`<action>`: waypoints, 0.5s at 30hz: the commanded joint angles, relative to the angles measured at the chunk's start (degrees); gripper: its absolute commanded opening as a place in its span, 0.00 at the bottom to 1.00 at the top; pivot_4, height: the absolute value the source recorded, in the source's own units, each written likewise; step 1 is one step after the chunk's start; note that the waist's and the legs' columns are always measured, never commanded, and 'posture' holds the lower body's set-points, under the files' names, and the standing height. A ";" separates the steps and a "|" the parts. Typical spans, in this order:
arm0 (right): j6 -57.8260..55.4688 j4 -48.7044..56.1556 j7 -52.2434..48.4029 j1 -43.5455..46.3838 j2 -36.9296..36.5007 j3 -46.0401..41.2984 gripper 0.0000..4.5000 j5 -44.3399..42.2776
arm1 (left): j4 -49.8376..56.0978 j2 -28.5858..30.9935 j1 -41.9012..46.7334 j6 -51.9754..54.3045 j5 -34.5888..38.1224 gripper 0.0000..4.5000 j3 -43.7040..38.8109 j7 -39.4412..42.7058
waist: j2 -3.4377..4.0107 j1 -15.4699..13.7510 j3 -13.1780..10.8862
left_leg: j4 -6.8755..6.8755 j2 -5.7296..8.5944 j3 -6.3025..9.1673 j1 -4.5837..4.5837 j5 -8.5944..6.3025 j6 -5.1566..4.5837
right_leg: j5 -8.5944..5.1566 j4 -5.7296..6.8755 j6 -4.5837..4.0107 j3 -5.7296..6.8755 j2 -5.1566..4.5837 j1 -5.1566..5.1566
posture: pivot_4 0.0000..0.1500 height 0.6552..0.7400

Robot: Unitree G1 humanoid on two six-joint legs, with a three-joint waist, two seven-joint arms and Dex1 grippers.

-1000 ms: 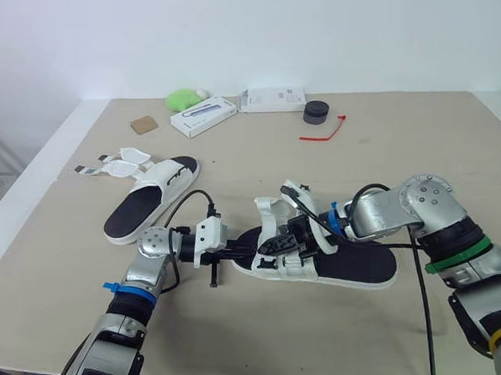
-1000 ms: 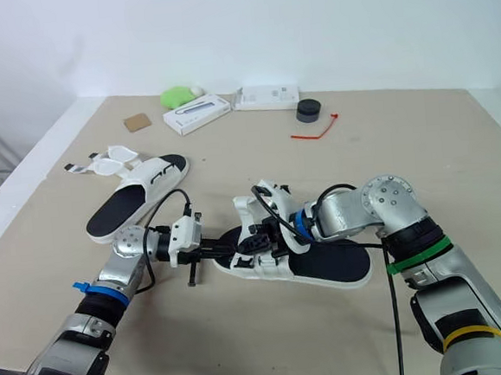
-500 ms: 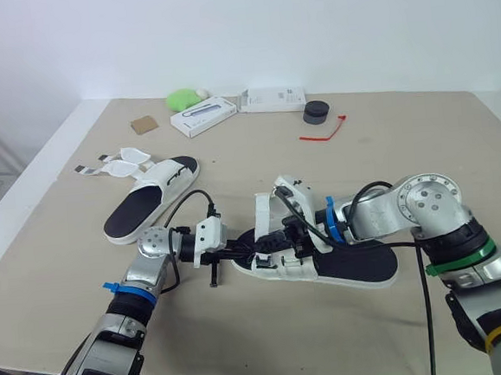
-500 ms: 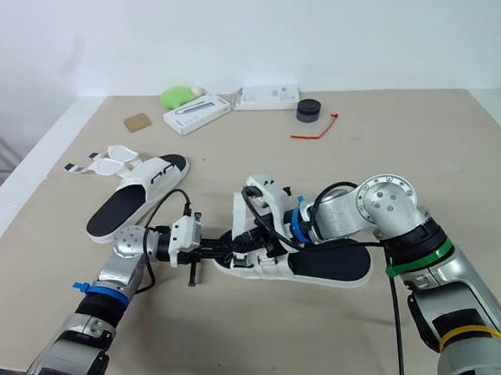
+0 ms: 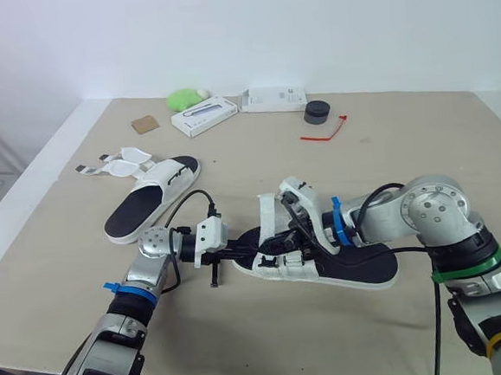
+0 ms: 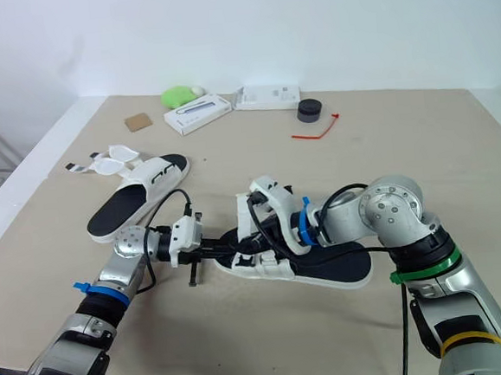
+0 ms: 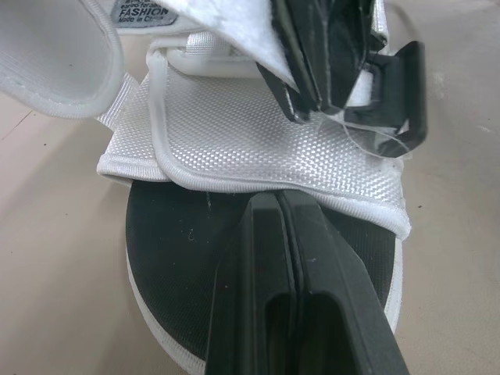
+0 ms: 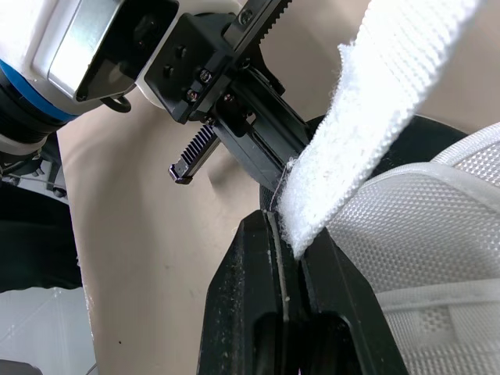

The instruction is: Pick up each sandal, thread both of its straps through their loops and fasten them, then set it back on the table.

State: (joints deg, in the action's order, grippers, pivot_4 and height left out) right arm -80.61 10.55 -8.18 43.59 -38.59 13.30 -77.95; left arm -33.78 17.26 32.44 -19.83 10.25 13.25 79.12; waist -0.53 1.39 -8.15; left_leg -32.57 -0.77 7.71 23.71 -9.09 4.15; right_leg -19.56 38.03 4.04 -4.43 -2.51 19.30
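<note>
Right arm's elbow has drifted slightly toward the lower right of the frame over the last second. Left arm and both sandals unchanged.

Right gripper [image 8: 287,233]: fingers clamped on a white woven strap [image 5: 266,214] of the white fabric sandal with a black footbed [image 5: 354,266]. Strap stands up from the toe end of that sandal. Sandal lies flat on the beige table [image 5: 404,149], lower centre of the frame, toe pointing left.

Left gripper [image 7: 278,205]: fingers pressed together, nothing visible between them, tips over the black footbed at the toe, just short of the white mesh upper. Black plastic buckle loop [image 7: 394,101] sits at the near side of that upper.

Second white sandal with a black footbed [image 5: 152,201]: flat on the table, left of centre, well apart from both grippers, its two straps lying open and spread toward the upper left.

Along the top of the table:
- green rounded object [image 5: 186,98]
- brown square card [image 5: 144,124]
- two flat white boxes [image 5: 202,116] [image 5: 274,99]
- black round puck [image 5: 316,111]
- red cable tie [image 5: 324,131]
</note>
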 commanded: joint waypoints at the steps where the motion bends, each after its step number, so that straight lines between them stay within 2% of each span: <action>1: -0.75 1.14 -1.49 1.45 0.71 -2.89 0.00 1.98 | -5.21 0.52 -4.39 3.01 -5.35 0.00 5.33 1.07 | 0.00 0.00 0.00 | 0.00 0.00 0.00 0.00 0.00 0.00 | 0.00 0.00 0.00 0.00 -0.01 0.00 | 1.00 1.00; 15: -5.96 5.03 -7.99 -0.39 2.57 -3.32 0.00 3.43 | -4.71 0.65 -4.70 3.21 -5.38 0.00 5.25 0.79 | 0.00 -0.03 -0.01 | 0.00 0.04 0.01 0.03 0.00 0.00 | -0.01 0.00 0.01 0.02 -0.04 0.00 | 1.00 1.00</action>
State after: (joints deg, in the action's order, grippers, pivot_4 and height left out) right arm -85.37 13.40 -15.00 43.58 -36.29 10.67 -74.19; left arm -33.58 17.18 32.32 -19.83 10.25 13.25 79.14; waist -0.53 1.36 -8.16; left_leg -32.57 -0.73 7.73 23.73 -9.09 4.15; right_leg -19.57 38.03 4.06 -4.40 -2.55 19.30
